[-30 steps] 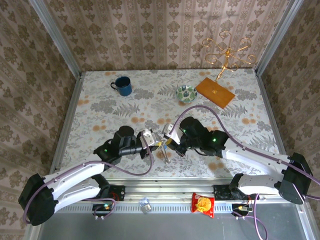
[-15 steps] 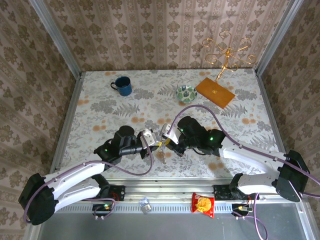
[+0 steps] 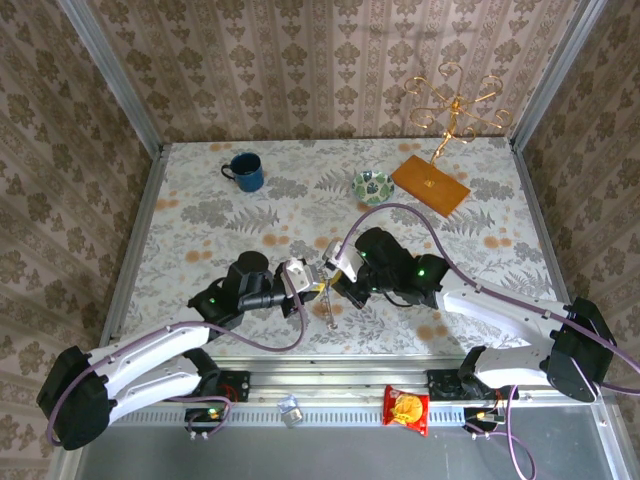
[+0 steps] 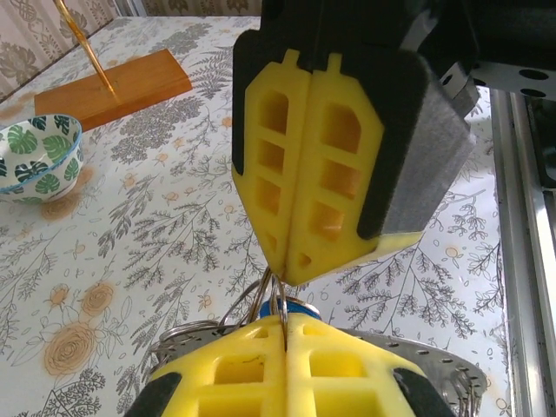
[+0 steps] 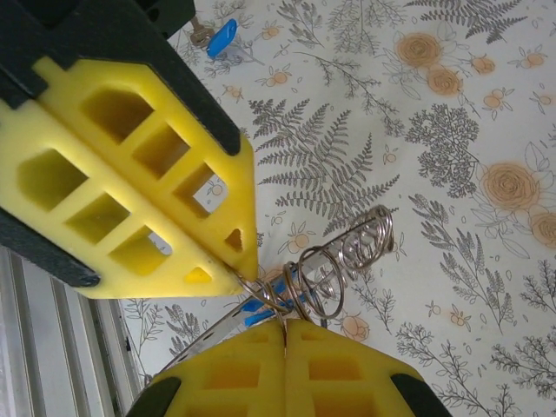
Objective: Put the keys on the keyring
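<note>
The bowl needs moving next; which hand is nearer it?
Right. From above, the right hand sits nearside and slightly left of the bowl; the left hand meets it from farther left.

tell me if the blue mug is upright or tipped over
Upright: the blue mug shows its round open mouth to the top camera, handle sticking sideways.

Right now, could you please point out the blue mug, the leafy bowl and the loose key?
blue mug (image 3: 249, 180): top view, its body.
leafy bowl (image 4: 48, 175): left wrist view, its outer wall.
loose key (image 5: 222, 36): right wrist view, its blue head.
</note>
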### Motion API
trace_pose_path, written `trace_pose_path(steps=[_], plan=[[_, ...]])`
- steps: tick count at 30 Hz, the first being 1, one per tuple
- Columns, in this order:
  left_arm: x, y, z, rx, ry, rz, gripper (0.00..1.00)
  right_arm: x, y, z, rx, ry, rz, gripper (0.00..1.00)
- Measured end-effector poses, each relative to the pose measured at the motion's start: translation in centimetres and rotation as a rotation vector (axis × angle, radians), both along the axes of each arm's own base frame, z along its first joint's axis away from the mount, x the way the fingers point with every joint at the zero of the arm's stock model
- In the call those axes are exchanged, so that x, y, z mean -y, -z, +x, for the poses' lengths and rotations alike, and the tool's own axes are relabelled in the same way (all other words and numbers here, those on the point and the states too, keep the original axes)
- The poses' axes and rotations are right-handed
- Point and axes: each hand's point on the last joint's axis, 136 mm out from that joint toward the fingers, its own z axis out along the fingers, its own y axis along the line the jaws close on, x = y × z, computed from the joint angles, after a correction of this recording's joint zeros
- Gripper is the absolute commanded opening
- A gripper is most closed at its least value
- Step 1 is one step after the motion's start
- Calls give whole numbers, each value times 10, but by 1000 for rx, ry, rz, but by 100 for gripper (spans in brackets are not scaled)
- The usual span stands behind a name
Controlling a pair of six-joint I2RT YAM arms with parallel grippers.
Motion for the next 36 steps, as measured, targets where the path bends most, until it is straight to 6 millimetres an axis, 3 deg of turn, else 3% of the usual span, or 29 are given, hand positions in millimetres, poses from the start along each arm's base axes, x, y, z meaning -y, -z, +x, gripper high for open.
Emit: trace_pose_path(steps=[12,14,16,19,24,30,36], plan=[[-1,-10,1,46,-8,-47,0,-1,6,1,-71,4,28,0],[0,-9,0,50,-9,-49,0,-1,7,1,-82,7,30,9],[0,-10,0,57,-10,-54,0,-1,6,1,-86,6,35,25],[2,-8,-1,65,-8,-60,0,-3,4,3,-87,8,57,35],[1,9,2,64,-23,-53,0,6,15,5,-77,18,86,38],[-1,15,1,72,-31,-89,0,22,34,-18,-5,-73,149,38],[-1,12,0,88,-33,-127,0,13,19,-21,79,-144,237,33]])
